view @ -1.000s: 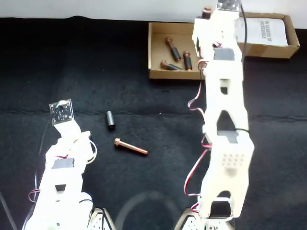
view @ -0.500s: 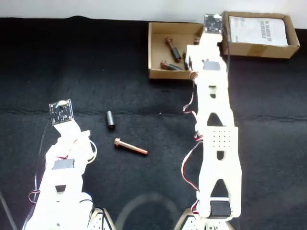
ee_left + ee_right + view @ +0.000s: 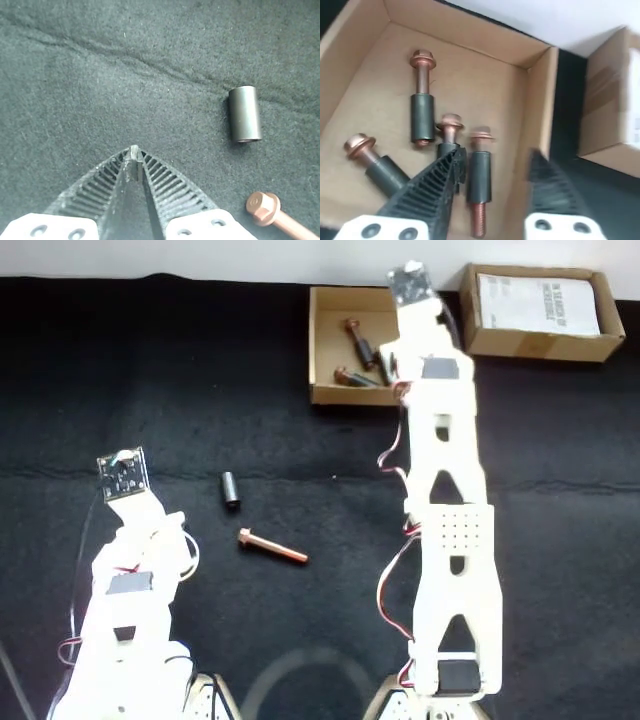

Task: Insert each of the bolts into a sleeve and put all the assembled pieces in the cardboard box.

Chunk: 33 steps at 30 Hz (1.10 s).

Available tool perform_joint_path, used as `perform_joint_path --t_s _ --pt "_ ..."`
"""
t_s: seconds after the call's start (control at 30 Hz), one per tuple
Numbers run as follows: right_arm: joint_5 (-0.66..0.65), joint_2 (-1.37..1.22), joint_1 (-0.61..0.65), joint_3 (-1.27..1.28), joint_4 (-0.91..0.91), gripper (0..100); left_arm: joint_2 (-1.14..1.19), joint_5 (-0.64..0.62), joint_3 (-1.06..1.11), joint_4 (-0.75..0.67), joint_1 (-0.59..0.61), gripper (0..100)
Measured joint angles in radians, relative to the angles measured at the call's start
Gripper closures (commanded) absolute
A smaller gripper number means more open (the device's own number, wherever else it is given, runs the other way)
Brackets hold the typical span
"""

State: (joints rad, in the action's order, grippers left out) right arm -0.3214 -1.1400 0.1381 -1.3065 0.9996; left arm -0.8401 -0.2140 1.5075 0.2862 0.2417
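My right gripper (image 3: 498,151) hangs open over the cardboard box (image 3: 470,30), nothing held between its fingers. Several bolt-in-sleeve pieces lie on the box floor; one of them (image 3: 480,172) lies just below the gap and another (image 3: 422,107) farther in. In the high view the right arm (image 3: 445,430) stretches to the box (image 3: 325,340). A loose dark sleeve (image 3: 231,490) and a loose copper bolt (image 3: 272,546) lie on the black cloth. My left gripper (image 3: 133,150) is shut and empty, a short way from the sleeve (image 3: 245,121) and the bolt's head (image 3: 261,206).
A second, open cardboard box (image 3: 540,312) with a printed sheet inside stands right of the first one. The left arm (image 3: 128,585) sits at the front left. Black cloth (image 3: 200,380) covers the table, with a crease running across the middle.
The right arm has swung left and come down over the open box. The copper piece at its tip a second ago is gone from its fingers. The left arm has barely moved.
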Motion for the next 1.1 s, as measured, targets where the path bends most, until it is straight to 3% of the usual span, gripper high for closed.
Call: perform_joint_path --t_s 0.2,0.33,0.63,0.93,1.1 --pt "-0.044 0.002 0.055 -0.290 0.295 84.2 0.000 0.000 0.000 0.000 -0.002 98" --pt "-0.043 0.003 0.146 -0.333 0.480 85.4 0.000 0.000 0.000 0.000 -0.002 98" --pt "0.259 0.216 0.347 -0.336 0.720 85.4 0.000 0.000 0.000 0.000 -0.002 98" --pt "0.295 0.370 0.486 -0.339 0.756 85.8 0.000 0.000 0.000 0.000 -0.002 98" --pt "0.295 0.572 0.546 -0.104 0.756 85.8 0.000 0.000 0.000 0.000 -0.002 98"
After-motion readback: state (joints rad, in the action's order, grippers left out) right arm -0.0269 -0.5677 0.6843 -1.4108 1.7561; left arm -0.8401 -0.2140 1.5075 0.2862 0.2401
